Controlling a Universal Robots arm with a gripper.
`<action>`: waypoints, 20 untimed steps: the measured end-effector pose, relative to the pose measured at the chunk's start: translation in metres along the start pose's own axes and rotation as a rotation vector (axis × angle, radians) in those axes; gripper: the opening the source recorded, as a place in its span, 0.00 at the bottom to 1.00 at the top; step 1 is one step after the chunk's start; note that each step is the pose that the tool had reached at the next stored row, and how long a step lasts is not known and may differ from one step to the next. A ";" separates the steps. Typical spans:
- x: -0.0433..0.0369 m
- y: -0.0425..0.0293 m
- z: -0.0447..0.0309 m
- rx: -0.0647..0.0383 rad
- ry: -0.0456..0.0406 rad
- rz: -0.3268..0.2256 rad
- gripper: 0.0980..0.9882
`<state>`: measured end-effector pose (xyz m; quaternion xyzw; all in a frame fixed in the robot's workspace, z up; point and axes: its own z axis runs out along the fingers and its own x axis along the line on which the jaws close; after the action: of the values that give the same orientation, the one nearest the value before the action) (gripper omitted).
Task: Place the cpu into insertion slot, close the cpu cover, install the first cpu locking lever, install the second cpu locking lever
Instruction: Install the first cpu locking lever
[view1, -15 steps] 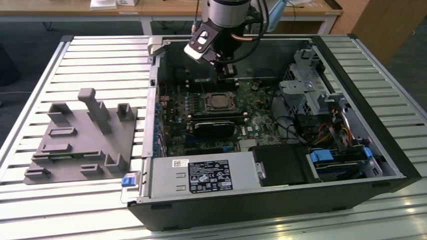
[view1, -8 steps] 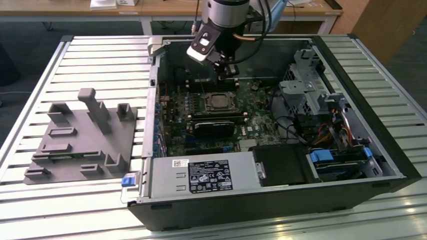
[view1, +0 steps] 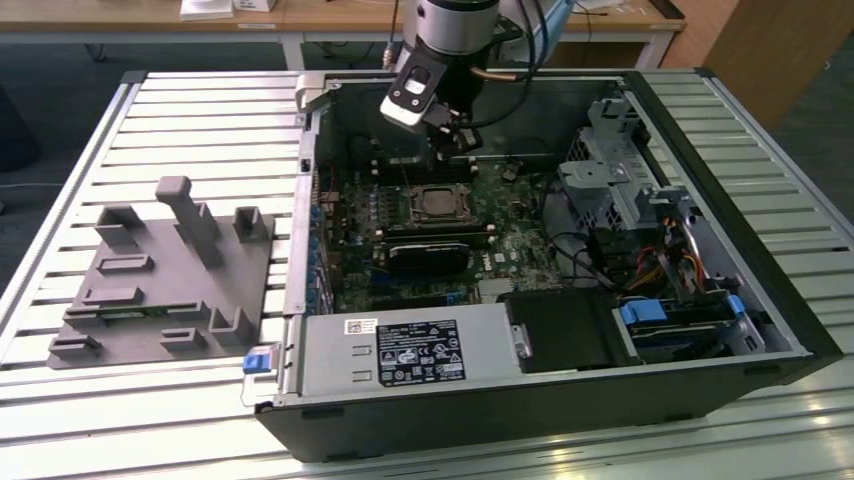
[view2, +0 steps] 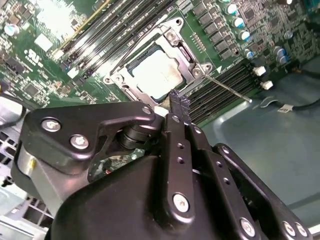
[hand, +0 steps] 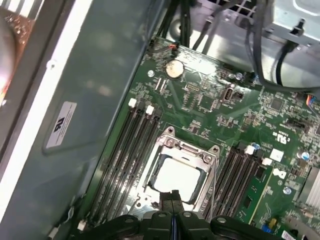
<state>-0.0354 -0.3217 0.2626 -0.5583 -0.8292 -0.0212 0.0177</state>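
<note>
Over the insertion slot (view2: 116, 80), inside the open computer case (view1: 747, 200) on the slatted bench (view1: 200, 130), the claw (view2: 177, 102) hangs tips-down from the arm. Its two dark fingers are pressed together with no gap between them, and they hold nothing.

The cpu (view2: 157, 75) lies flat in the slot with its pale metal top facing up. The cpu cover (view2: 185, 55) looks to be down over the slot, its frame ringing the chip so that the top shows through the square window.

In both wrist views the claw's tips sit just off one edge of the slot, close above the board but apart from chip and cover. The chip lies just beyond that edge from the tips.

A thin metal rod, which I take for a locking lever (view2: 227, 88), leaves a corner of the slot. Its long axis runs away from the slot, slantwise over the neighbouring memory slots (view2: 220, 85). It appears to stand free rather than latched, though I cannot tell how high it rises. Its free end is well away from the slot, and its root is near the claw.

In the exterior view the arm comes down steeply from above the case's far wall, wrist over the far side of the slot.
</note>
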 end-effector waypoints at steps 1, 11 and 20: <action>0.0000 0.0000 0.0000 0.001 0.0001 -0.010 0.01; 0.0000 0.0000 0.0000 0.007 0.0021 -0.134 0.01; 0.0000 0.0000 0.0000 0.016 0.0046 -0.297 0.01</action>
<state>-0.0355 -0.3217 0.2626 -0.4294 -0.9027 -0.0184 0.0207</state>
